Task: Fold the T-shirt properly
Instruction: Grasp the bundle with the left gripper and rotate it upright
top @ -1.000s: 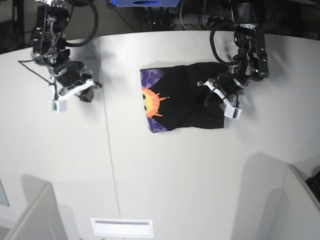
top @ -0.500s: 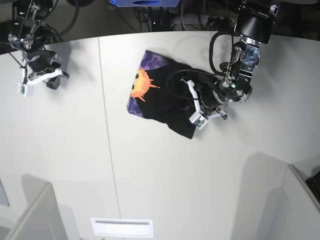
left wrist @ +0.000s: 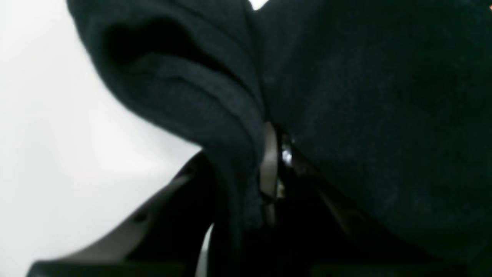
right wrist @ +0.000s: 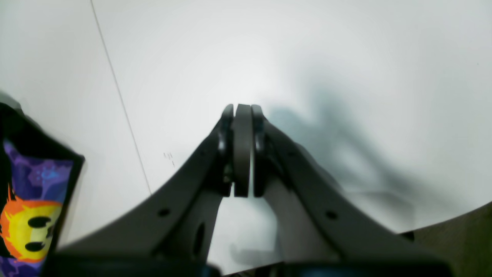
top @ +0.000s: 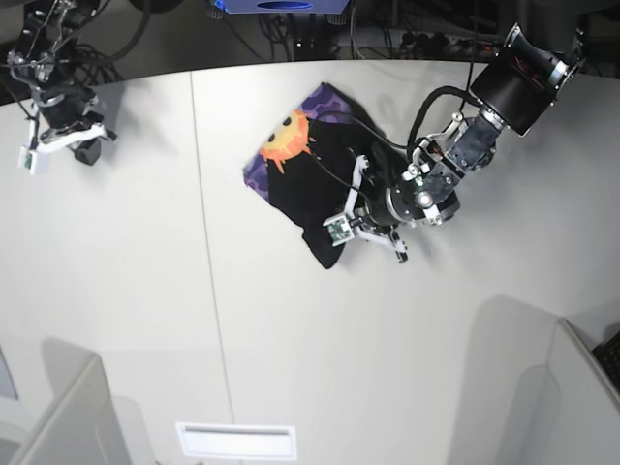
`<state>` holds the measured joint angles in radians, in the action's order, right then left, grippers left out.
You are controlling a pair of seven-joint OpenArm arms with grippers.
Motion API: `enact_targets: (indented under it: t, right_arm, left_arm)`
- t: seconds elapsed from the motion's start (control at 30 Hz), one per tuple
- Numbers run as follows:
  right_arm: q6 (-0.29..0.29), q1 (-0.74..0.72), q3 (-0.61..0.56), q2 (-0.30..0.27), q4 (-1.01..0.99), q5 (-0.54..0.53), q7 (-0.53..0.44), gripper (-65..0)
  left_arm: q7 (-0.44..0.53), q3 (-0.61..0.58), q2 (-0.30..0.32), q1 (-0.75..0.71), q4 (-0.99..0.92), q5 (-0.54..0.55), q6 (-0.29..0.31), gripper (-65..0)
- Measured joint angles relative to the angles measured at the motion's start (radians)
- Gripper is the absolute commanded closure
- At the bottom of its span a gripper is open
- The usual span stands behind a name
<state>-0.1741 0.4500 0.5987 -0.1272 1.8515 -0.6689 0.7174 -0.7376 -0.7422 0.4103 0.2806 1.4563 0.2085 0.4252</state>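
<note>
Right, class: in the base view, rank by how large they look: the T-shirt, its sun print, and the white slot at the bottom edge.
1. T-shirt, clearly the largest.
2. White slot, long but thin.
3. Sun print, smallest.
The slot and the sun print look fairly close in area, so that order is unsure.

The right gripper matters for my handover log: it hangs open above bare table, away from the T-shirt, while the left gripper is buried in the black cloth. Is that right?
One detail is wrong. The right gripper is shut, not open: the right wrist view shows its pads pressed together with nothing between them. The rest stands: it hangs over bare table, apart from the T-shirt, and the left gripper is buried in black cloth.
</note>
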Motion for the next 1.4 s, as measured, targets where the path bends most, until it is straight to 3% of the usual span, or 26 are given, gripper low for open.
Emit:
enact_targets:
  t: [0.13, 0.6, 0.77, 0.87, 0.97, 1.07, 1.27, 1.4]
  right_arm:
    - [-0.002, 0.009, 0.000, -0.002, -0.065, 0.004, 0.000, 0.0]
    - [-0.002, 0.031, 0.000, 0.002, -0.105, 0.004, 0.000, 0.0]
    - [-0.002, 0.031, 0.000, 0.002, -0.105, 0.004, 0.002, 0.0]
    - [-0.002, 0.043, 0.000, 0.002, -0.105, 0.004, -0.002, 0.0]
    - [0.001, 0.050, 0.003, 0.026, -0.106, 0.005, -0.002, 0.0]
    - [0.001, 0.050, 0.003, 0.034, -0.106, 0.004, 0.005, 0.0]
    - [0.001, 0.058, 0.003, 0.029, -0.106, 0.004, -0.003, 0.0]
    - [0.001, 0.067, 0.003, 0.030, -0.106, 0.005, -0.002, 0.0]
  left_arm:
    - [-0.021, -0.095, 0.009, 0.058, 0.016, -0.025, 0.000, 0.0]
    - [0.150, -0.416, 0.016, 0.273, -0.016, -0.051, 0.006, 0.0]
    - [0.276, -0.517, 0.008, 0.336, -0.071, -0.051, 0.053, 0.0]
    - [0.372, -0.538, 0.008, 0.360, -0.115, -0.103, 0.098, 0.0]
    - [0.463, -0.534, -0.013, 0.359, -0.163, -0.204, 0.119, 0.0]
    - [0.518, -0.533, -0.045, 0.360, -0.210, -0.222, 0.121, 0.0]
    - [0.502, -0.541, -0.114, 0.364, -0.233, -0.238, 0.117, 0.0]
    - [0.503, -0.544, -0.126, 0.361, -0.237, -0.238, 0.114, 0.0]
